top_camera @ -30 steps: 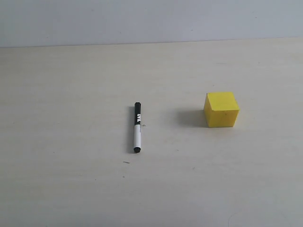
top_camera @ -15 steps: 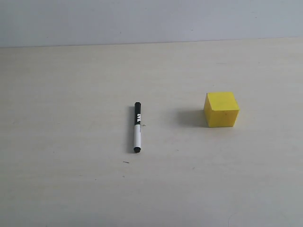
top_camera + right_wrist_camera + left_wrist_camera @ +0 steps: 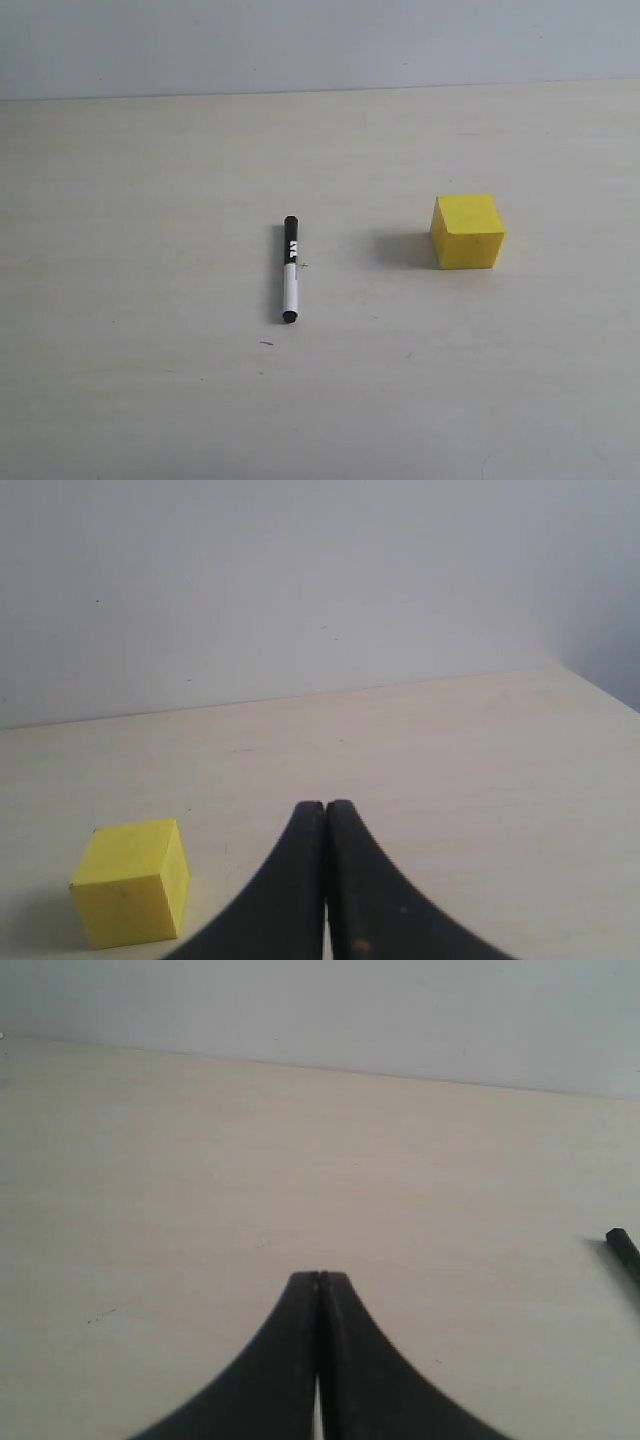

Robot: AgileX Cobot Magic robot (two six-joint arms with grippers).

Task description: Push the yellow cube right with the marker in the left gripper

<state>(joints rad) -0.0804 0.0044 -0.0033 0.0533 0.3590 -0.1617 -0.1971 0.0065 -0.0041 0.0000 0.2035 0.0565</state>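
**Both grippers clamped on nothing, marker lying on the table**

Starting closest to the cameras. In the left wrist view the left gripper (image 3: 319,1278) has its two black fingers (image 3: 285,1360) pinched tight together, tip against tip, holding nothing. It hangs over bare table (image 3: 150,1160). Farther out, one black end of the marker (image 3: 624,1252) just pokes into the edge of that picture, well apart from the fingertips.

It's the same on the other arm. The right gripper (image 3: 325,805) is clenched too, fingers pressed flat against each other. The yellow cube (image 3: 133,895) sits on the table off to one side of it, not touching.

Now the exterior view, front to back. Neither arm shows up in it. Nearest is a stretch of pale, cream-coloured tabletop with a tiny dark speck (image 3: 267,343) on it. Just beyond the speck the marker (image 3: 290,270) lies flat, running almost straight away from the camera. Its small black end is nearest, then the white barrel, then the long black cap with some white print pointing to the back. I can't read the print, it's too small.

Off to the right of the marker and well apart from it is the yellow cube (image 3: 467,232), sitting flat, about level with the cap end. Its top and front faces show, and a soft shadow falls on its left side. Behind all that the table runs on to its far edge, then a plain pale grey wall (image 3: 320,40).
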